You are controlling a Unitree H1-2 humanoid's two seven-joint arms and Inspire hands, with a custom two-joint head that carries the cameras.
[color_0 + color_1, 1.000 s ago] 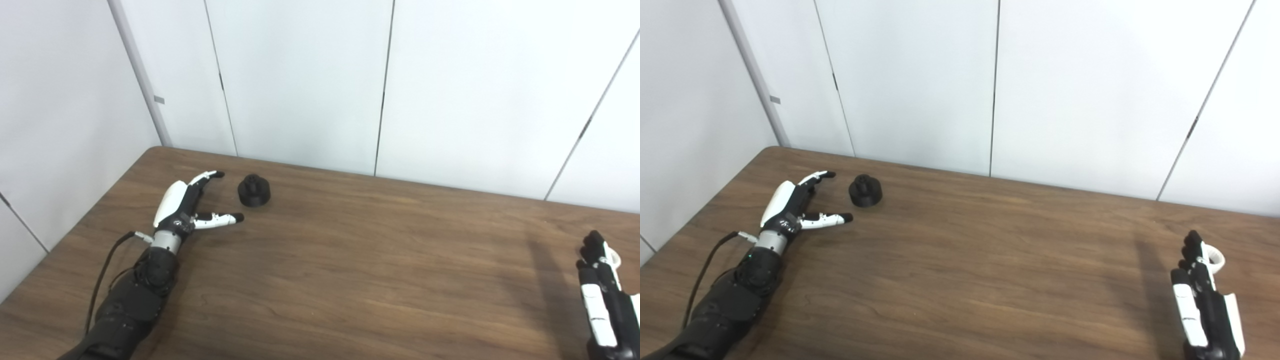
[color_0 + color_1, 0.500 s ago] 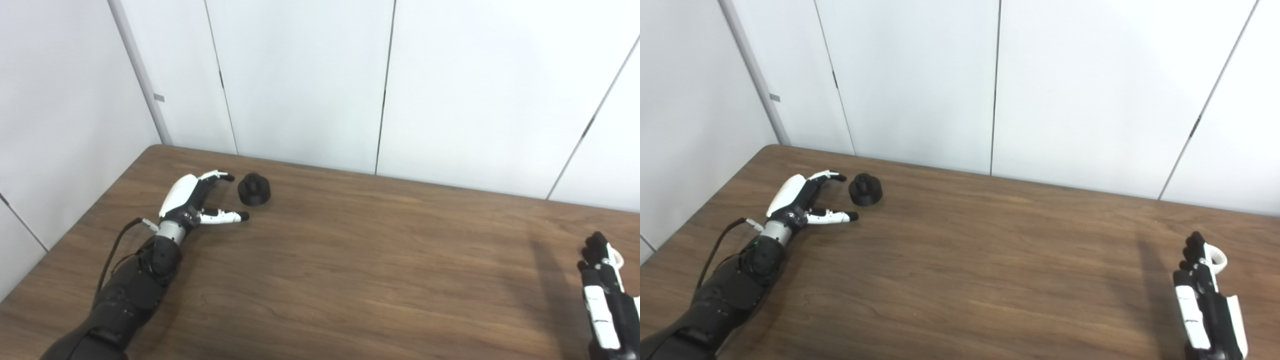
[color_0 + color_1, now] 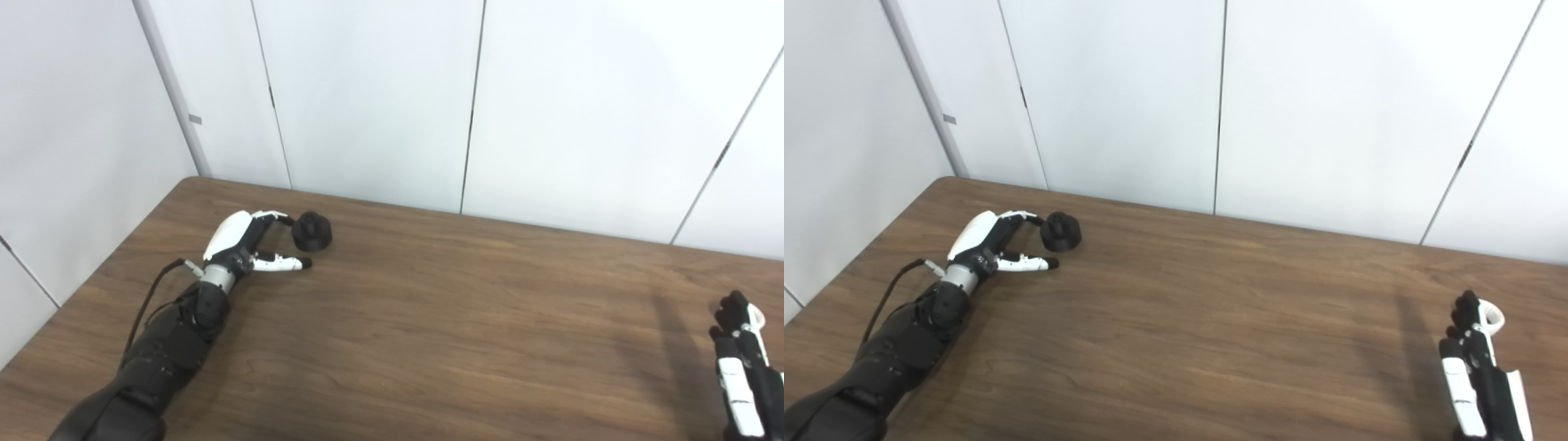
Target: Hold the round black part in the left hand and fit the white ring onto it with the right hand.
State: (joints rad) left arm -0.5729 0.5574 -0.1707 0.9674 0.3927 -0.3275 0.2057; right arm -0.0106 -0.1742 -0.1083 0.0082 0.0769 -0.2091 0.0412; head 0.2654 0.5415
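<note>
Dark wood-grain table (image 3: 429, 343) filling the lower view, set into a corner of plain white wall panels (image 3: 367, 98) split by thin dark vertical seams, with a pale upright post (image 3: 171, 92) at the left. On the far left of the tabletop, the round black part (image 3: 312, 231) — a low disc with a raised hub, standing flat. Left hand (image 3: 248, 242) lying low beside it, spread and holding nothing, fingers (image 3: 278, 215) curled up to the part's near-left edge and seemingly touching it, thumb (image 3: 282, 264) stretched along the wood just below. Compared with a second ago: advanced toward the part from a clear gap away, forearm reaching further in; part itself unmoved. At the bottom right corner, right hand (image 3: 1479, 361) upright with black fingers raised together, white ring (image 3: 1493, 318) showing just behind the fingertips — though whether the hand grips it, and how exactly, could not be made out. Hand slightly lower and further right than a second ago. Ring well apart from the black part, across the whole width of the table.
</note>
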